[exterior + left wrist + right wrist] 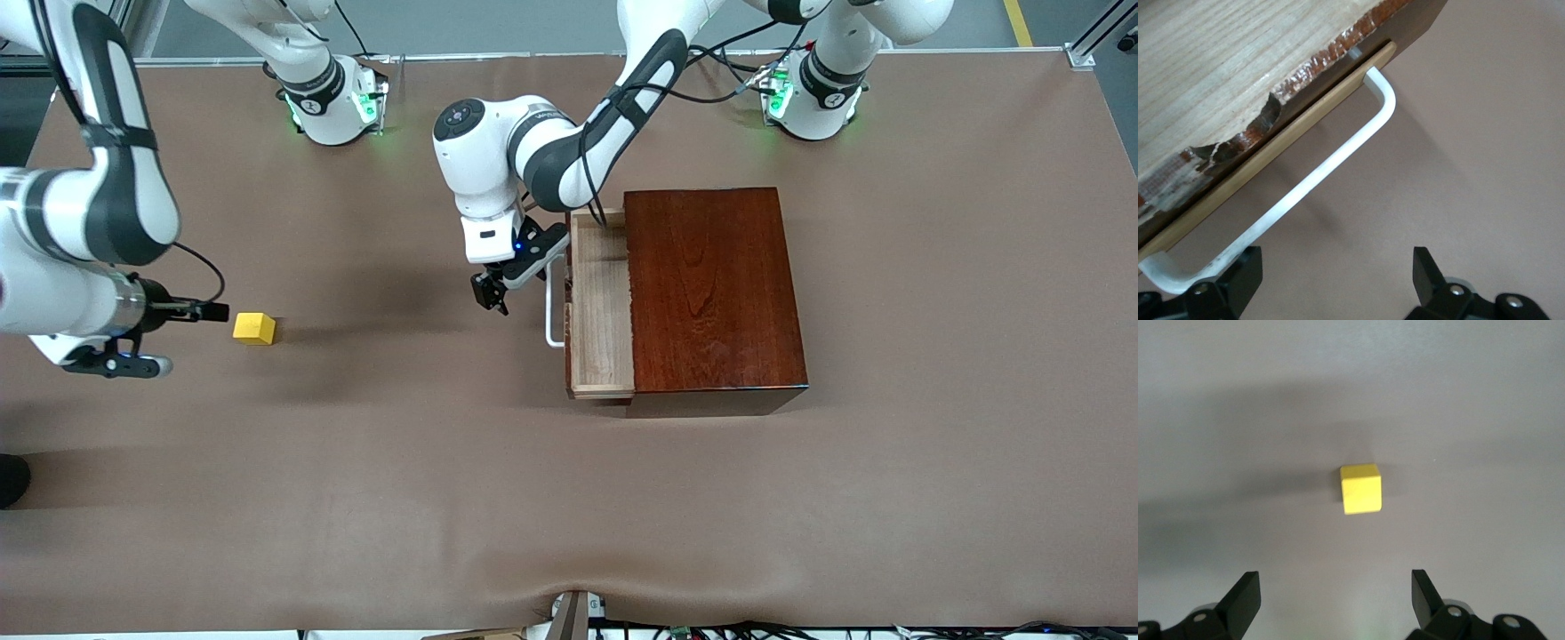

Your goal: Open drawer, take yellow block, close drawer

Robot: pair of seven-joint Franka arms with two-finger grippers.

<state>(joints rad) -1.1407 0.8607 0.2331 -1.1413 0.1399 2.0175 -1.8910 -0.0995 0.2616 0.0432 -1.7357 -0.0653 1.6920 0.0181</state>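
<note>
The dark reddish-brown box (711, 289) stands toward the left arm's end of the table. Its pale-wood drawer (600, 311) is pulled partly out, and the part that shows holds nothing. My left gripper (491, 296) hangs open just outside the white handle (555, 311). In the left wrist view the handle (1325, 167) runs past one finger (1245, 273), not between the jaws of the left gripper (1336, 280). The yellow block (254, 328) sits on the table toward the right arm's end. My right gripper (209, 312) is open beside it, and the block (1361, 489) lies ahead of the right gripper (1336, 597).
Brown cloth (569, 498) covers the whole table. The two arm bases (333, 102) (813, 98) stand along the edge farthest from the front camera. Cables and a small mount (573, 613) sit at the nearest edge.
</note>
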